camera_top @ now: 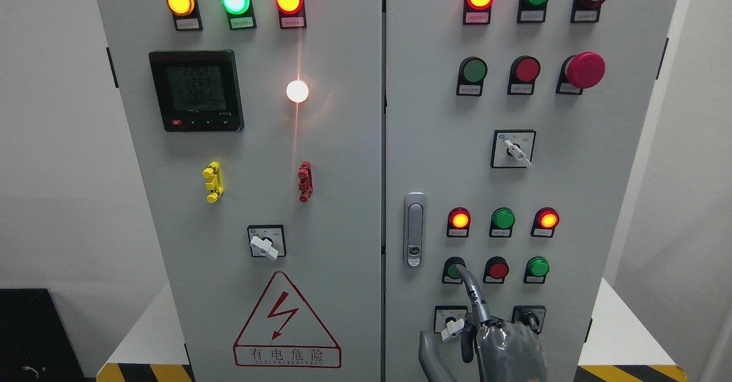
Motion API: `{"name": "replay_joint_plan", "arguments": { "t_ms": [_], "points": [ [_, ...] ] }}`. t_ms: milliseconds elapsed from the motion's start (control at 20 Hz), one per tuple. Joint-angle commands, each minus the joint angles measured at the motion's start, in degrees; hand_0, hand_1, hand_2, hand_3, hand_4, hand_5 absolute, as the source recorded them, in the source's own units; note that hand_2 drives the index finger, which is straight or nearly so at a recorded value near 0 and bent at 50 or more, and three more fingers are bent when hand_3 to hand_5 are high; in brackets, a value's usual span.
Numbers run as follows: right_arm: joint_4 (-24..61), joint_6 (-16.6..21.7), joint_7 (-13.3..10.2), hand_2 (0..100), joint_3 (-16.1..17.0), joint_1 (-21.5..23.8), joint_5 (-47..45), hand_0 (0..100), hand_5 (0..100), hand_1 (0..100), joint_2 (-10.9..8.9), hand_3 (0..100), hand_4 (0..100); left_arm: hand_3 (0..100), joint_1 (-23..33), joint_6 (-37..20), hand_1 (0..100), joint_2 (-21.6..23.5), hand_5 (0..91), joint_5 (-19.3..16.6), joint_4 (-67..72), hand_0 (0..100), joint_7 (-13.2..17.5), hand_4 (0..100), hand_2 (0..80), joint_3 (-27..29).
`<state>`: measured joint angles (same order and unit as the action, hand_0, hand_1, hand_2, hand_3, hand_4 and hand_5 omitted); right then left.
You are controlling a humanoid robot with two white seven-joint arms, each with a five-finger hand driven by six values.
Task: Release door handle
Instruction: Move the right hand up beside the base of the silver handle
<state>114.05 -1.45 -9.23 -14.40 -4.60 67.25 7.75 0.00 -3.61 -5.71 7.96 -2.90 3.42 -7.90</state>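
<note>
Door handle [414, 230]: upright at the right cabinet door's [600, 159] left edge, untouched.
Right hand [486, 336]: low, right of handle, fingers curled, one extended, gripping nothing.
Left hand: unseen.

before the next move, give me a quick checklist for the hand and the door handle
1. Right hand off the door handle: ok, it sits below and to the right of the handle, apart from it.
2. Hand holding nothing: ok, index finger out, thumb spread.
3. Index fingertip clear of the green button: cannot tell, the tip overlaps the button's edge in this view.
4. Hand clear of the white selector switch: cannot tell, the two sit right beside each other.
5. Handle seated upright in its housing: ok.
6. Left hand position: cannot tell, it is out of view.
</note>
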Motion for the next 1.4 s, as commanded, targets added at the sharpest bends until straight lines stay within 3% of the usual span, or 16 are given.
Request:
{"name": "replay_joint_plan", "arguments": {
  "t_ms": [0, 250, 701, 1001, 1352],
  "points": [
    [-5.2, 0.0, 0.4, 0, -0.5, -3.3, 6.3, 51, 100, 31, 0.07, 100, 100, 0, 1.1, 0.0, 56, 0.0, 0.0, 0.0, 0.0, 12, 0.0, 0, 0.0, 0.0],
    [-7.3, -1.1, 0.4, 0, -1.0, -6.1, 12.6, 50, 100, 31, 0.16, 100, 100, 0, 1.1, 0.0, 56, 0.0, 0.0, 0.0, 0.0, 12, 0.0, 0, 0.0, 0.0],
    [-10.2, -3.9, 0.5, 0, -3.3, -6.3, 17.4, 50, 100, 30, 0.16, 100, 100, 0, 1.1, 0.0, 56, 0.0, 0.0, 0.0, 0.0, 12, 0.0, 0, 0.0, 0.1],
    [-12.6, -6.5, 0.7, 0, -4.1, -8.2, 19.1, 51, 100, 30, 0.16, 100, 100, 0, 1.1, 0.0, 56, 0.0, 0.0, -0.1, 0.0, 12, 0.0, 0, 0.0, 0.0],
    [-14.5, -6.6, 0.8, 0, -4.8, -9.1, 19.9, 51, 100, 29, 0.25, 100, 100, 0, 1.1, 0.0, 56, 0.0, 0.0, 0.0, 0.0, 12, 0.0, 0, 0.0, 0.0]
  ]
}}
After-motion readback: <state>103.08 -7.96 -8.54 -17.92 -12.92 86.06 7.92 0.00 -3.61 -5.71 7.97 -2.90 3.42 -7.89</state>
